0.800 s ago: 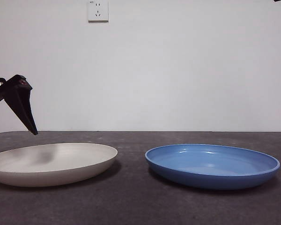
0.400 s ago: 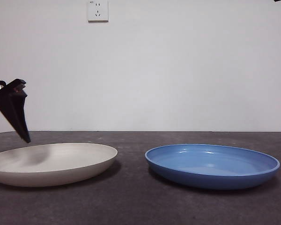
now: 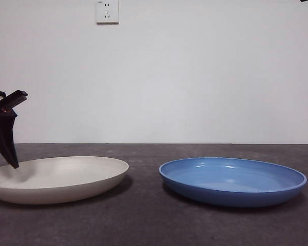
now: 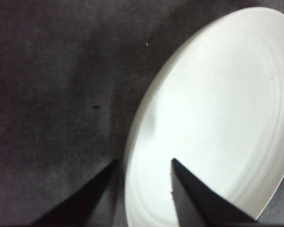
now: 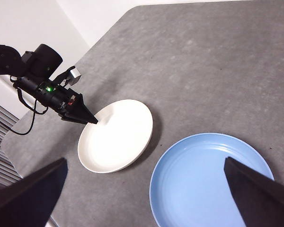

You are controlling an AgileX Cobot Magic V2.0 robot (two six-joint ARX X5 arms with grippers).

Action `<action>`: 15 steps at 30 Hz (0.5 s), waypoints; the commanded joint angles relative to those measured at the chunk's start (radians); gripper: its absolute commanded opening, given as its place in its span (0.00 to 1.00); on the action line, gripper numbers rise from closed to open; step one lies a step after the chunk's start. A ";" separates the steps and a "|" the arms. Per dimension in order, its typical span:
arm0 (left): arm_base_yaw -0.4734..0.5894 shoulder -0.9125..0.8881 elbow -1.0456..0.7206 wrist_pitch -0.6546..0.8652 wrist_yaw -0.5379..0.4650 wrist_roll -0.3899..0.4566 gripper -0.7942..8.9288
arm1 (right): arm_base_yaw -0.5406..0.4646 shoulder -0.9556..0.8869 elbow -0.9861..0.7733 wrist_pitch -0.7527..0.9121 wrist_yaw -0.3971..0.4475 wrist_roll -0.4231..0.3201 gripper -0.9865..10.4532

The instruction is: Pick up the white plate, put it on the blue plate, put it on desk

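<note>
The white plate (image 3: 61, 179) lies on the desk (image 3: 143, 220) at the left, and the blue plate (image 3: 233, 179) lies to its right with a gap between them. My left gripper (image 3: 10, 161) is low at the white plate's left rim, pointing down. In the left wrist view this gripper (image 4: 144, 163) is partly open and straddles the rim of the white plate (image 4: 217, 118), one jaw over the desk and one over the plate's inside. From high above, my right gripper (image 5: 144, 163) is wide open and holds nothing, looking down on the white plate (image 5: 116, 137) and blue plate (image 5: 213, 179).
A wall socket (image 3: 107, 11) sits high on the white wall behind the desk. The desk's rounded edge (image 5: 19, 137) runs close behind the left arm (image 5: 42, 80). A black tip (image 3: 304, 1) shows at the top right corner.
My left gripper has partly closed at the white plate's left rim. Both plates have stayed put.
</note>
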 commanded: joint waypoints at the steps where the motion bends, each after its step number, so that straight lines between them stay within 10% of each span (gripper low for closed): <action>1: -0.002 0.023 0.019 -0.003 -0.020 0.016 0.19 | 0.005 0.004 0.018 0.006 0.000 -0.009 0.70; 15: -0.010 0.024 0.067 -0.034 -0.100 0.015 0.09 | 0.003 -0.015 0.039 -0.035 0.018 -0.010 0.70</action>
